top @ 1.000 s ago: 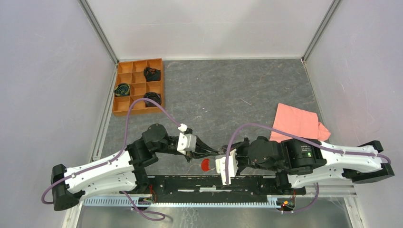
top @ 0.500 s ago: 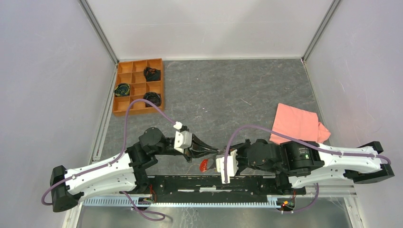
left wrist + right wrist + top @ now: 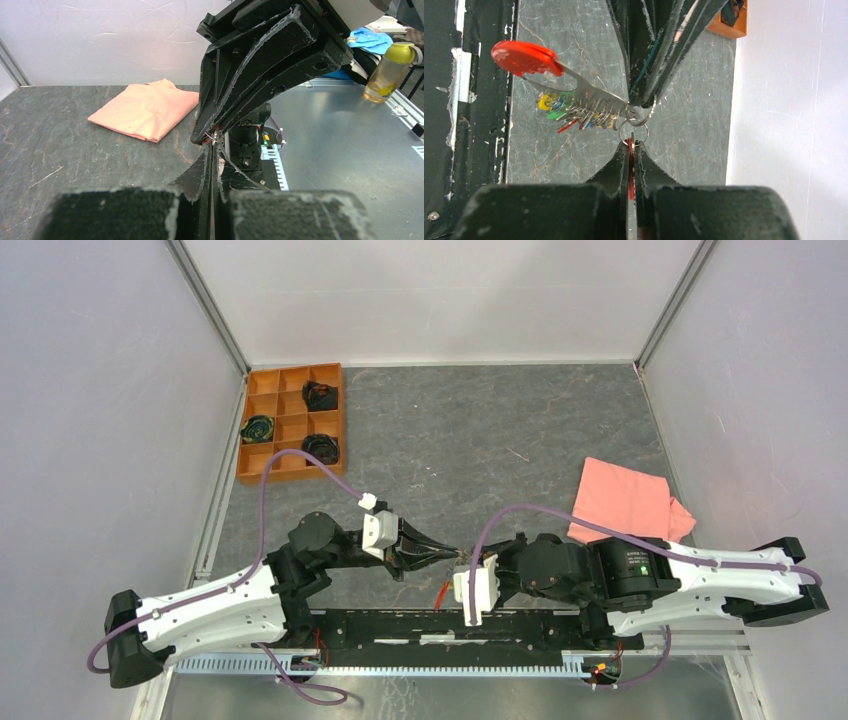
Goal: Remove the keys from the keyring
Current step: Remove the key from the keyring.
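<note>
Two robot arms meet tip to tip near the front edge of a grey stone-patterned counter, with the key bunch hanging between them, clear of the surface.

The right gripper is pressed together on the red strap of the keyring. The left gripper, also pressed together, pinches the wire ring beside it. It is hard to tell whether a key blade is caught there too.

To do this step well, the strap hold should probably stay firm as an anchor. The left gripper would then work one key round the coil towards its split end, with small pulls rather than a hard tug.

The keys fan out sideways in a tight cluster of tiny yellow, green, blue and red heads. One larger red-headed key sticks out above them. The thin ring looks springy and slippery.
</note>
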`<state>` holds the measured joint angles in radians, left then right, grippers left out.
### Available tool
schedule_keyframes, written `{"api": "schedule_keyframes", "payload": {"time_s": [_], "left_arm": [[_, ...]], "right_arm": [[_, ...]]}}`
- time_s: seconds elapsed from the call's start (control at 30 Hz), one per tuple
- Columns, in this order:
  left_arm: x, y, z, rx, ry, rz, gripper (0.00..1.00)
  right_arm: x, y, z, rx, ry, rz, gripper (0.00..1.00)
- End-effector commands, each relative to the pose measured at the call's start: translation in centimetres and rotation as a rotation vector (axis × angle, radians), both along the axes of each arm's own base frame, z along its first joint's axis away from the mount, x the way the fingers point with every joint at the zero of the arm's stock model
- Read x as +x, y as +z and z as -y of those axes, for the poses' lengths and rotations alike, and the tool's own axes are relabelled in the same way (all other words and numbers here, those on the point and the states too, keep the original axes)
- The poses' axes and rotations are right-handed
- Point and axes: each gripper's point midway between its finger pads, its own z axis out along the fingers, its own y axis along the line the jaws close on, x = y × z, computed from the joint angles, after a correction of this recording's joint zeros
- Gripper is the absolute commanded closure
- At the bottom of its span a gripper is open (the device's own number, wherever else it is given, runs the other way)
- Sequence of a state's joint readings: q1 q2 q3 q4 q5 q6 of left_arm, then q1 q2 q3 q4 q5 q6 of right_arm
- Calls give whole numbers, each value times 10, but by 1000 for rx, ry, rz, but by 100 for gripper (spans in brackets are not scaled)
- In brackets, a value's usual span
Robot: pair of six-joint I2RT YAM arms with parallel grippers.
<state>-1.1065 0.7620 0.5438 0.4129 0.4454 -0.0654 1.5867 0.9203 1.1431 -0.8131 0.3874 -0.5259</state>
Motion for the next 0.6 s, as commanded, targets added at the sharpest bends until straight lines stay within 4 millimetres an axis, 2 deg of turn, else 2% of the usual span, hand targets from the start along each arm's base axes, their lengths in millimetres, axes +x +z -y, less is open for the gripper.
{"api": "schedule_keyframes", "payload": {"time_s": [0.0, 0.27, 0.37, 0.57], "left_arm": [[2, 22, -6, -80, 29, 27, 98], [4, 16, -8, -59, 48, 33, 88], [5, 15, -8, -52, 52, 42, 78], [6, 17, -8, -39, 52, 66, 69]], "right_arm": [[2, 36, -4, 88, -6, 17, 99], [1, 55, -7, 105, 14, 29, 99], [0, 58, -8, 107, 22, 35, 99], [-1, 58, -9, 102, 28, 43, 99]]}}
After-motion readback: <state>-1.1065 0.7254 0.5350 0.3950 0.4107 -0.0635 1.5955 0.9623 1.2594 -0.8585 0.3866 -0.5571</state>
